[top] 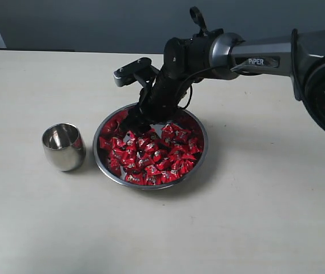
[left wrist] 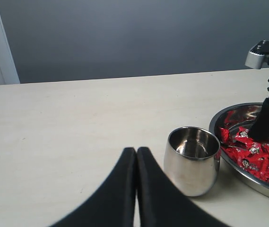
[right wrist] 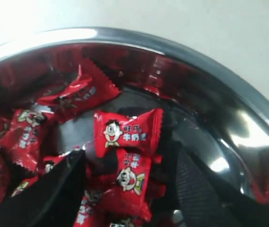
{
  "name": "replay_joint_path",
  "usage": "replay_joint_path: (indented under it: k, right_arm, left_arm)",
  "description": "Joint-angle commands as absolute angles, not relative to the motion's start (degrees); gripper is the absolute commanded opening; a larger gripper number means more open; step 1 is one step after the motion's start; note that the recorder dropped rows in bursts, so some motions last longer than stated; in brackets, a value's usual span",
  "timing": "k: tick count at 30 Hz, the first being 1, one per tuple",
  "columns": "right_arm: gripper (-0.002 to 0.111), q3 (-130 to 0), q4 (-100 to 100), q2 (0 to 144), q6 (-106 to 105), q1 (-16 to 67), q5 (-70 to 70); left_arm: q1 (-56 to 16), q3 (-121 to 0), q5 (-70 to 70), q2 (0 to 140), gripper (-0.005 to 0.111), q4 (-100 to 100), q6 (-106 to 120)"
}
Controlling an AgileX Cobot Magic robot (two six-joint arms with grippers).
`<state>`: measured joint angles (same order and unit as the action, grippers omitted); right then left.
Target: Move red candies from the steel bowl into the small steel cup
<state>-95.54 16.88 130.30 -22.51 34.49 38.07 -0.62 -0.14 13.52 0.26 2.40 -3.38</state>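
The steel bowl [top: 204, 138] sits mid-table, filled with several red candies [top: 151, 157]. My right gripper [top: 135, 123] reaches down into the bowl's far left part. In the right wrist view the right gripper [right wrist: 128, 156] is open, its fingers [right wrist: 54, 189] standing either side of a red candy [right wrist: 132, 177] without closing on it; the bowl's rim [right wrist: 210, 61] curves behind. The small steel cup [top: 64, 147] stands upright and empty, left of the bowl. In the left wrist view my left gripper [left wrist: 136, 150] is shut and empty, high over the table and well away from the cup [left wrist: 192, 161].
The pale table top [top: 253, 217] stretches round the bowl and cup. A grey wall [top: 93, 23] runs behind the table's far edge. The right arm's body [top: 322, 74] hangs over the table's right side.
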Motion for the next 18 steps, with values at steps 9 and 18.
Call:
replay_joint_path:
  k: [9,18]
  right_arm:
    - [0.001,-95.8,17.4,130.2,-22.2,34.1,40.5]
    - [-0.001,-95.8,21.8,124.5,-22.1,34.3,41.5]
  left_arm:
    - [-0.7,0.0,13.6,0.0,0.0,2.4,-3.5]
    - [-0.7,0.0,13.6,0.0,0.0,2.4,-3.5]
